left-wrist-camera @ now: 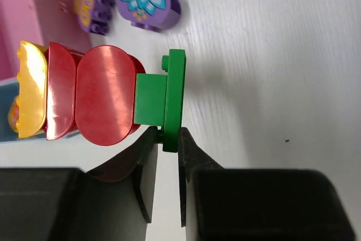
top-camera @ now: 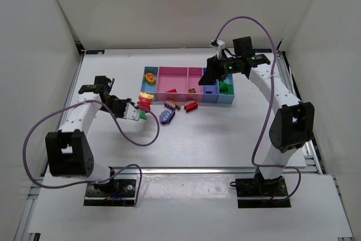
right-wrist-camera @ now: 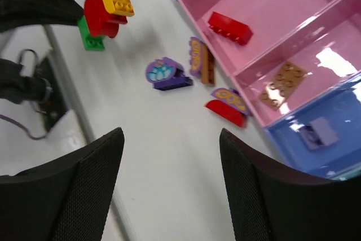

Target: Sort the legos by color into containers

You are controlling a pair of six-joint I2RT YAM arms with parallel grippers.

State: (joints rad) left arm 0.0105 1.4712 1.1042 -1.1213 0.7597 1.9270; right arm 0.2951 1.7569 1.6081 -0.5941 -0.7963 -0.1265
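Note:
My left gripper [left-wrist-camera: 167,139] is shut on the edge of a green lego [left-wrist-camera: 169,97], which touches two rounded red legos [left-wrist-camera: 104,97] and a yellow one [left-wrist-camera: 31,97]. In the top view, this gripper [top-camera: 135,112] sits by the stack [top-camera: 145,103], in front of the containers' [top-camera: 186,70] left end. My right gripper [top-camera: 213,71] hovers over the blue bins, open and empty [right-wrist-camera: 172,156]. A red brick [right-wrist-camera: 229,27] and a brown plate [right-wrist-camera: 284,84] lie in the pink bins. A purple piece [right-wrist-camera: 317,134] lies in a blue bin.
Loose pieces lie on the table in front of the bins: a purple flower piece [right-wrist-camera: 166,74], a purple-orange one [right-wrist-camera: 198,57], and a red one under a purple one [right-wrist-camera: 225,111]. A green piece [top-camera: 224,87] is in the rightmost bin. A yellow-orange piece [top-camera: 151,77] is in the light blue bin.

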